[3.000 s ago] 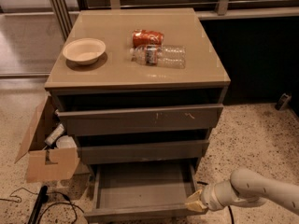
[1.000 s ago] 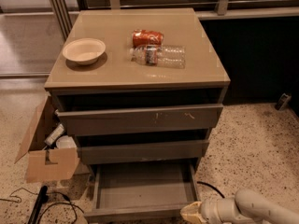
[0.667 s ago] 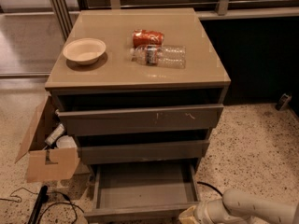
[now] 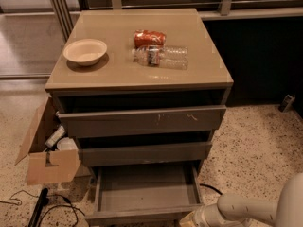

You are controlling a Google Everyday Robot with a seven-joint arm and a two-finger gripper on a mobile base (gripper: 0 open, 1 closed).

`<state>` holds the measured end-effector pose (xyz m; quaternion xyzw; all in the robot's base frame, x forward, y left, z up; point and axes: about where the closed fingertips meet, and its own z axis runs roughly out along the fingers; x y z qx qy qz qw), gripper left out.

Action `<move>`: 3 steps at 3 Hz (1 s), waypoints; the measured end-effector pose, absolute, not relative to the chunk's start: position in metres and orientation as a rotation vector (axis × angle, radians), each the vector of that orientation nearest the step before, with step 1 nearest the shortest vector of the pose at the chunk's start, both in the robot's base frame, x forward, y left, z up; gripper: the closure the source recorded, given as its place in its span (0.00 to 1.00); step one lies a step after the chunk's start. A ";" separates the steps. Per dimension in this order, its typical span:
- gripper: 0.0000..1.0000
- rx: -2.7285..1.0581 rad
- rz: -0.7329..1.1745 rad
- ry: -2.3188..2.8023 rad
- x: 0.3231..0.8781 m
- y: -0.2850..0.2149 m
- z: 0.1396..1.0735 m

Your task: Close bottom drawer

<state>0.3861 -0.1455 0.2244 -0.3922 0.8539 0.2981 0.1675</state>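
Note:
The bottom drawer [image 4: 146,189] is the lowest and narrowest of the three grey-brown drawers. It stands pulled far out, its shallow grey tray empty and its plain front at the bottom edge of the camera view. My gripper [image 4: 190,219] sits low at the drawer's front right corner, partly cut off by the frame edge. My pale arm [image 4: 246,209] reaches in from the lower right.
The widest top drawer [image 4: 142,121] and the middle drawer [image 4: 144,153] stand slightly out. On the cabinet top [image 4: 118,72] are a bowl [image 4: 85,51], a red can [image 4: 149,38] and a lying plastic bottle [image 4: 163,56]. A cardboard box [image 4: 45,150] and cables [image 4: 38,209] lie left.
My arm has sunk lower and moved left, bringing the gripper from beside the drawer's right side to its front right corner. The drawer is as far out as before.

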 end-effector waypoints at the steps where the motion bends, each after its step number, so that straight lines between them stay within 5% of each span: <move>1: 0.78 -1.114 0.843 2.432 0.387 -0.145 0.222; 3: 0.31 -1.127 0.837 2.428 0.384 -0.140 0.223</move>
